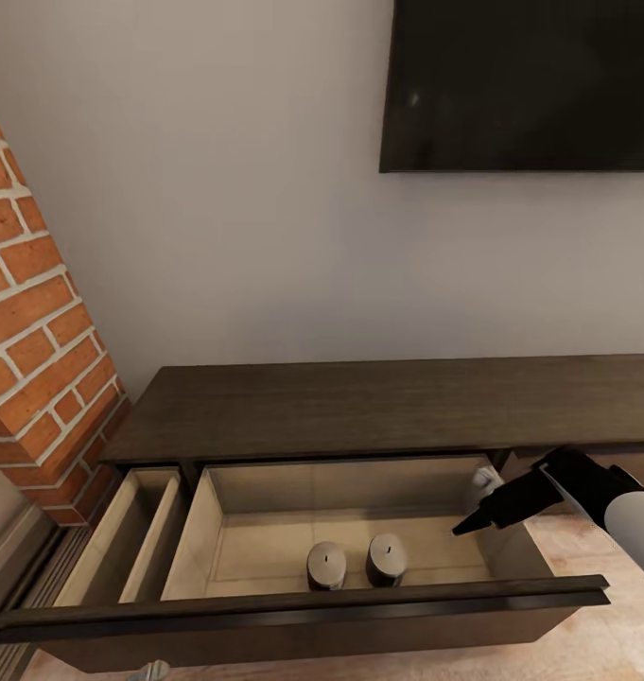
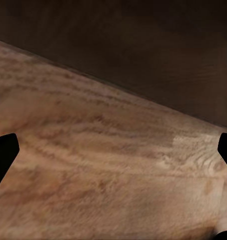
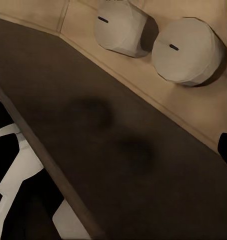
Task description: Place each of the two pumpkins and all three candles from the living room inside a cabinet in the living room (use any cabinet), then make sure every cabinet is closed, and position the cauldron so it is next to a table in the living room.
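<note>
Standing upright in the cabinet's (image 1: 378,407) open drawer (image 1: 265,530): two candles (image 1: 326,566) (image 1: 386,558); right gripper (image 1: 468,523) above, jaws apparently empty, spread wide.

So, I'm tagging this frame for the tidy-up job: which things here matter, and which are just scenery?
Job: two candles standing side by side in the cabinet's open drawer; right gripper over that drawer.

Scenery: brick fireplace, wall TV, wooden floor.

Right arm (image 1: 615,506) reaches in from the right, forearm angled down and leftward, white shell with black wrist. Right gripper (image 1: 473,522) points down-left, black fingertips spread wide apart. Left gripper (image 2: 113,150) faces downward, black fingertips (image 2: 3,155) spread wide apart, nothing between them.
</note>
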